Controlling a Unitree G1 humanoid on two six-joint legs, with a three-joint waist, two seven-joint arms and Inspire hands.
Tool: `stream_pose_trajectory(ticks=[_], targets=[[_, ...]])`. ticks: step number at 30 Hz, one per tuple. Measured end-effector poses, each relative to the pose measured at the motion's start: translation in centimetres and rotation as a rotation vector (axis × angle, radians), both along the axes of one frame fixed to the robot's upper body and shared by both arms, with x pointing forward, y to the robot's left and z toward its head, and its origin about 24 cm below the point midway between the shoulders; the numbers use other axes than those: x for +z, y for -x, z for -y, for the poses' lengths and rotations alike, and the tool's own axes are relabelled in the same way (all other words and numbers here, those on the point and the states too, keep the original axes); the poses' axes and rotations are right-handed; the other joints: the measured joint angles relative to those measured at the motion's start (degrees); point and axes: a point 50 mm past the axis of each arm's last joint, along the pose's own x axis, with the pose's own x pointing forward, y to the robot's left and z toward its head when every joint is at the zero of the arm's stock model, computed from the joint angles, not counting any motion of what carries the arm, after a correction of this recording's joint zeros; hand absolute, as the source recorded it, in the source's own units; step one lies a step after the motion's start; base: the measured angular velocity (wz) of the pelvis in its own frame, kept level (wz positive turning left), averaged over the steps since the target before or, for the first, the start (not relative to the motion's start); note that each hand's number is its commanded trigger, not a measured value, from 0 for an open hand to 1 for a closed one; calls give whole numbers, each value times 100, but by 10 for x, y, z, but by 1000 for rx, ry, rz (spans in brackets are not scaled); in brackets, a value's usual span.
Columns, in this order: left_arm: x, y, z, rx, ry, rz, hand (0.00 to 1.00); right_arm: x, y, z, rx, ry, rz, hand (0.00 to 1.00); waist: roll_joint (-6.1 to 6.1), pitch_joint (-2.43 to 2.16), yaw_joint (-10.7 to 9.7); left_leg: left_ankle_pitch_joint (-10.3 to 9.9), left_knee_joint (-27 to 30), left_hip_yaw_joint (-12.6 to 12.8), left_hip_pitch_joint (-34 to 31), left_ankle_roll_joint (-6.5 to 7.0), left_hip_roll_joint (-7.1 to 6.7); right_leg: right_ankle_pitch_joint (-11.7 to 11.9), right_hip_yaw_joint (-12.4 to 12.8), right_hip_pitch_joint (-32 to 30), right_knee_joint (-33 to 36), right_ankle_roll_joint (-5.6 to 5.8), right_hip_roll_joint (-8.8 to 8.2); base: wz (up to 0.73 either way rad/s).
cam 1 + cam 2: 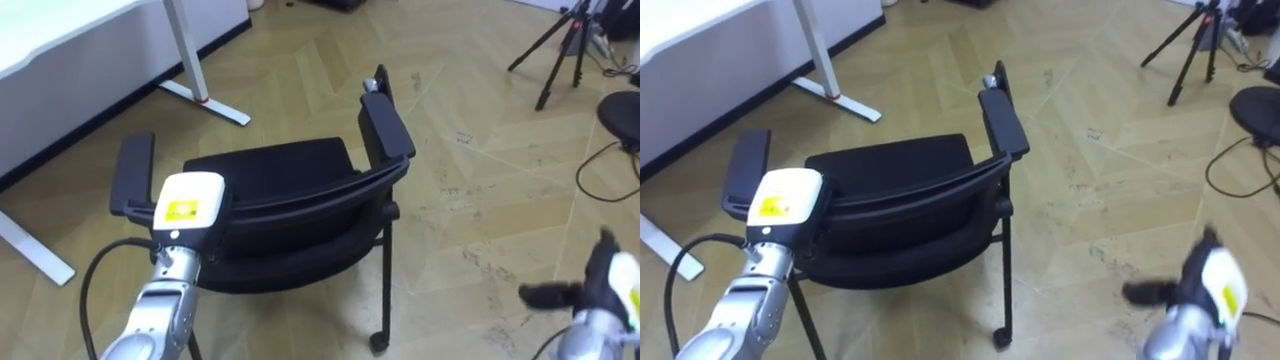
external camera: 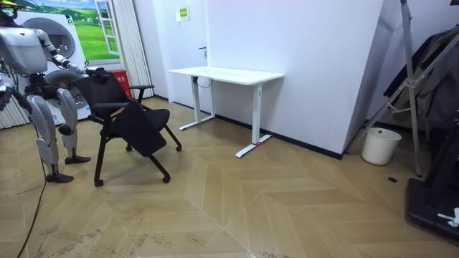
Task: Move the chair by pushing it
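A black chair [image 1: 275,170] with armrests and castors stands on the wood floor just in front of me, its backrest [image 1: 300,215] nearest me. My left hand [image 1: 187,205] lies against the left end of the backrest's top edge, its white back facing up and its fingers hidden behind the rest. My right hand [image 1: 612,285] hovers low at the right, well clear of the chair, with its dark thumb pointing left and its fingers pointing forward. In the room view I stand behind the chair [image 2: 133,118] at the room view's left.
A white desk [image 1: 60,45] with metal feet [image 1: 205,100] stands beyond the chair to the left. A tripod [image 1: 560,45] and a dark stool base with cables [image 1: 620,115] are at the far right. A white bin [image 2: 380,145] stands by the wall.
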Motion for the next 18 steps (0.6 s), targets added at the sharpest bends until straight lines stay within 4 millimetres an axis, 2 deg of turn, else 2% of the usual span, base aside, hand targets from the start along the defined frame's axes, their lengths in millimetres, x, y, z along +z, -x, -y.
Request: stream_pose_trajectory(ticks=[5,9,18], targets=[[2,-1,2,-8,3,-13,100,29,-14,-8,77,145,100,0,19,-8,89,0,0,9,13,0,1,1,5,-13,43,-1,3,-2],[3,-2,2,-10,4,-19,100,48,-27,-28,201,255,138,0,3,3,120,0,-3,41,20,0,2,-3,13,-23,62,-5,3,-2],[13,-6,6,-54,-5,-9,100,73,-42,-75,485,307,159,0,-37,21,295,0,-7,11,-12,0,4,-4,1,-28,44,-4,3,2]])
